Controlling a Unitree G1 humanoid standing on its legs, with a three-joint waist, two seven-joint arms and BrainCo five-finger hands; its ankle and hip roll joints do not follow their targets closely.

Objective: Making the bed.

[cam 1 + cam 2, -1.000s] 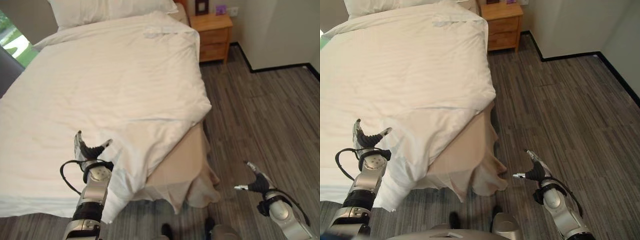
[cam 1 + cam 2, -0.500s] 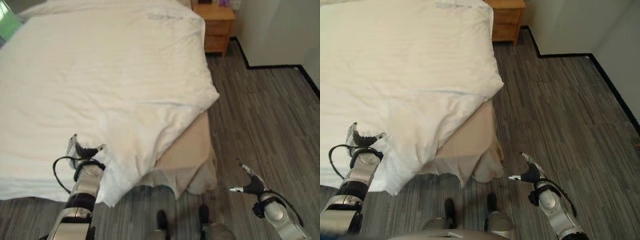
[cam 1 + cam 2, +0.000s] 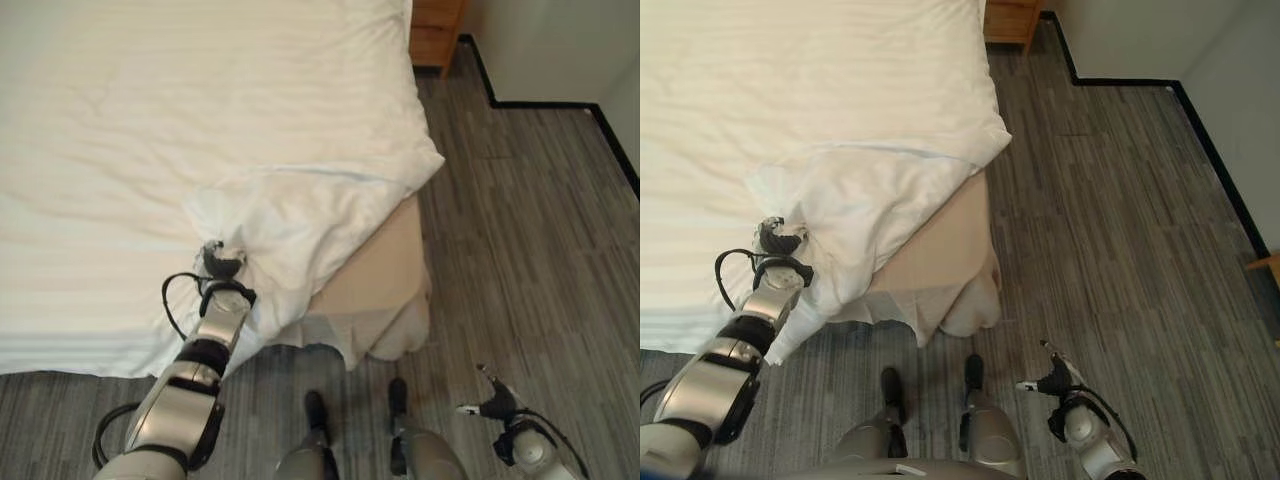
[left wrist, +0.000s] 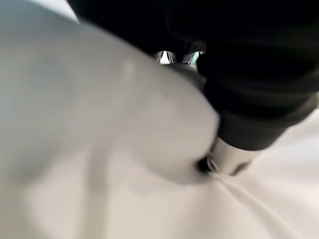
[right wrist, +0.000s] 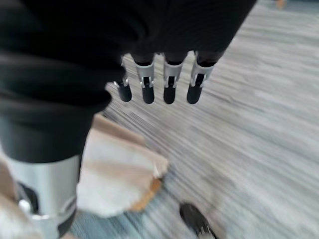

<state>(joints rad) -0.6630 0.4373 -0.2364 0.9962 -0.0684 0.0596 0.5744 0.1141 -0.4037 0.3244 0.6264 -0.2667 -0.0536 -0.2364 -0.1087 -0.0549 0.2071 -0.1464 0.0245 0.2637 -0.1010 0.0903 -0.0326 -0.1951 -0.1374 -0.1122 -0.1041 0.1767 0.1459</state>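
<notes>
A: What is the left hand (image 3: 222, 264) doing right now?

B: It is pressing into the rumpled, folded-back corner of the white cotton duvet (image 3: 290, 215) near the foot of the wide bed (image 3: 372, 290). In the left wrist view the cloth is bulging around the hand, and one fingertip is poking into a fold, but I cannot tell whether the fingers are curled round the fabric or merely pushing it.

A: And what is changing since a second ago?

B: The whole view is dipping downward, so the camera is moving; the light wooden nightstand (image 3: 437, 30) is now slipping off the top edge. Against the bedding itself, though, the left hand is travelling down and inward, from the hanging edge into the bunched fold.

A: The right hand (image 3: 493, 404)?

B: It is hanging low over the grey striped plank floor (image 3: 520, 230), well apart from the bed, with its fingers straight and spread, holding nothing.

A: What does that mean for the bed?

B: The corner is still turned back, leaving the beige mattress side and skirt (image 3: 375, 300) exposed. I judge the robot is working on that corner, and the cover still needs drawing down and smoothing over it. The rest of the duvet is lying fairly flat.
</notes>
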